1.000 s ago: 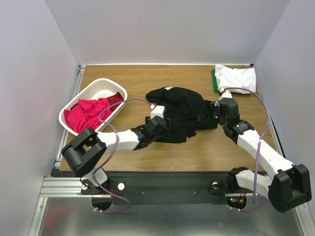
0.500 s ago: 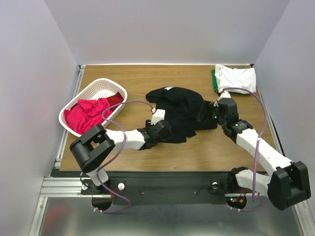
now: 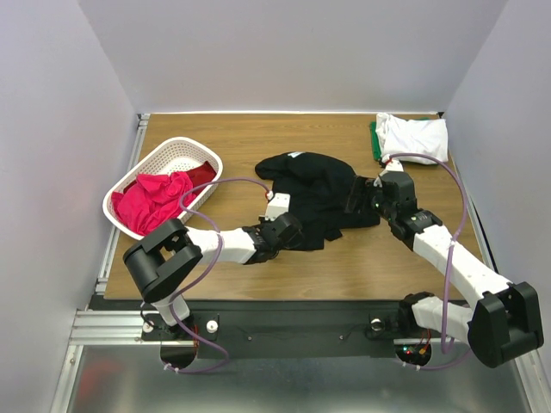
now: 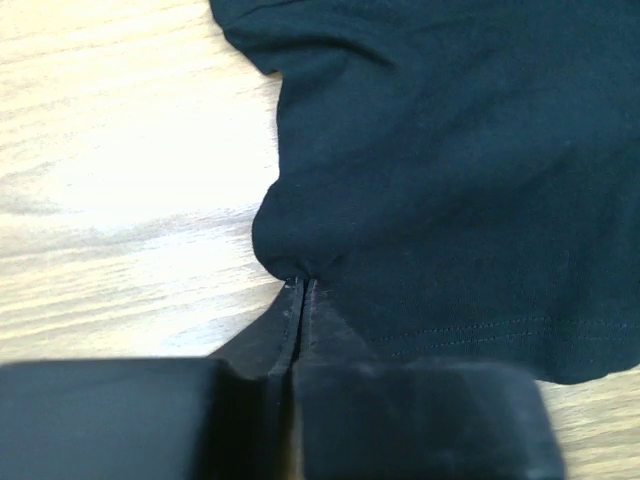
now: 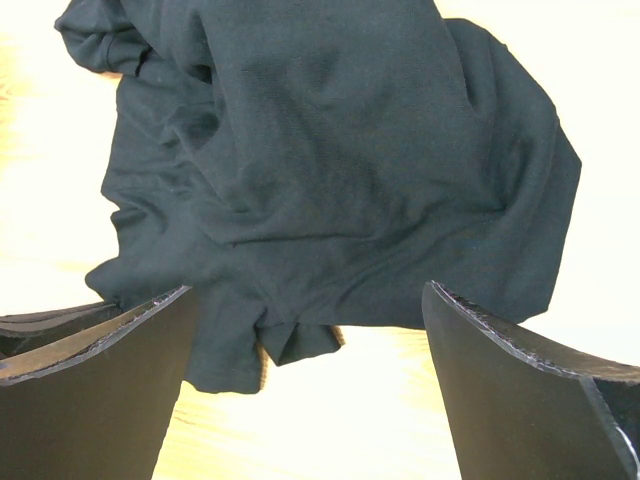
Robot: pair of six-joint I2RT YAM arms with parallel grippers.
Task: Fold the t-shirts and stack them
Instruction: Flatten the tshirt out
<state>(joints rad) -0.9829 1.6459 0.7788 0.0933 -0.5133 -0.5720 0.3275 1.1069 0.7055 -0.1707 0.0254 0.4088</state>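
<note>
A crumpled black t-shirt (image 3: pixel 317 191) lies mid-table. My left gripper (image 3: pixel 284 231) is shut on the shirt's near left edge, and the left wrist view shows the black fabric (image 4: pixel 450 170) pinched between the closed fingertips (image 4: pixel 301 288). My right gripper (image 3: pixel 362 200) stands open at the shirt's right edge; in the right wrist view its spread fingers (image 5: pixel 110 370) flank the black t-shirt (image 5: pixel 330 170) without holding it. A folded white t-shirt (image 3: pixel 413 135) sits on a green one (image 3: pixel 374 141) at the back right. Pink/red t-shirts (image 3: pixel 155 196) fill the basket.
A white lattice basket (image 3: pixel 172 157) stands at the left of the wooden table (image 3: pixel 362 267). Grey walls close in the left, back and right sides. A black rail with the arm bases runs along the near edge.
The left gripper has slid slightly right along the shirt's near edge and closed on the black fabric. The right arm has barely moved and stays open.
</note>
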